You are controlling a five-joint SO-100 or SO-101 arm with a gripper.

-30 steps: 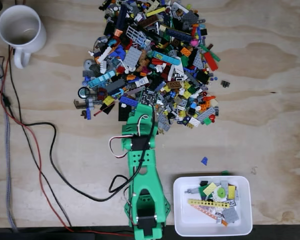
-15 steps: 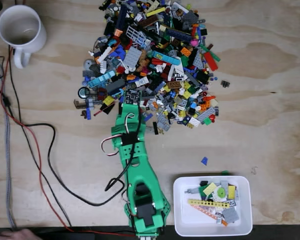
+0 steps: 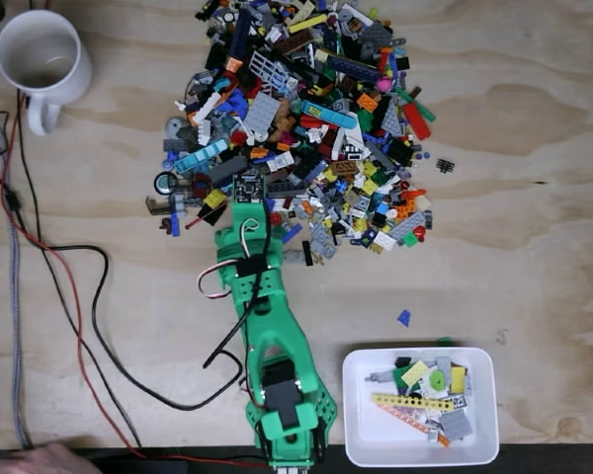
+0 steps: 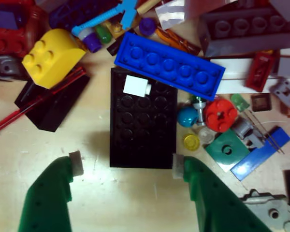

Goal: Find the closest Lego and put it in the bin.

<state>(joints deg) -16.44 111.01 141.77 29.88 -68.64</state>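
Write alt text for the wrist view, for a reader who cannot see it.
The open green two-finger tool straddles the near end of a flat black studded Lego plate on a pale wooden table. A long blue studded Lego plate overlaps its far end, a yellow rounded brick lies left, small mixed pieces right.

In the fixed view, the big Lego pile [image 3: 301,118] lies at twelve o'clock from my arm [image 3: 267,346]. The mug [image 3: 40,61] sits at ten o'clock, well apart. The bin [image 3: 361,439] sits at four o'clock, with Legos in it. In the wrist view, a flat plate [image 4: 142,125] lies just ahead, between my fingertips [image 4: 76,163].
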